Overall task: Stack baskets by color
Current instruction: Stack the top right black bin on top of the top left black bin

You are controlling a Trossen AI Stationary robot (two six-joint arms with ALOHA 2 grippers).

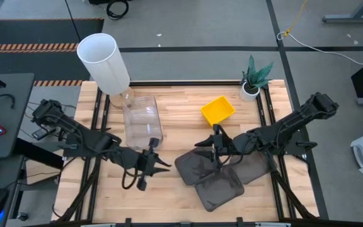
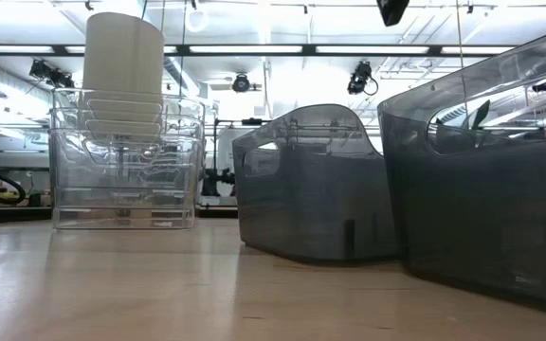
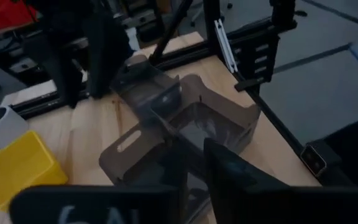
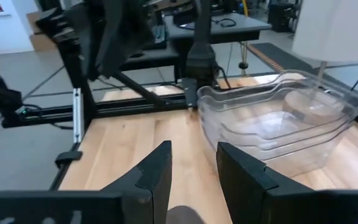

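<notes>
Three dark grey baskets (image 1: 216,180) lie overlapping on the table's near right part, one leaning on the others (image 3: 185,118). A nested stack of clear baskets (image 1: 142,120) stands on its base at the far left, beside a single yellow basket (image 1: 218,110) at mid-far. My left gripper (image 1: 153,165) hovers left of the grey baskets; in its wrist view the fingers (image 3: 229,174) show a narrow gap with nothing in it. My right gripper (image 1: 214,150) hangs over the grey baskets' far edge, open and empty (image 4: 194,149), and faces the clear stack (image 4: 278,124).
A tall white cylinder (image 1: 104,62) stands at the far left corner, just behind the clear stack. A small potted plant (image 1: 254,79) sits at the far right corner. Bare wood (image 1: 169,135) shows between the clear stack and the grey baskets.
</notes>
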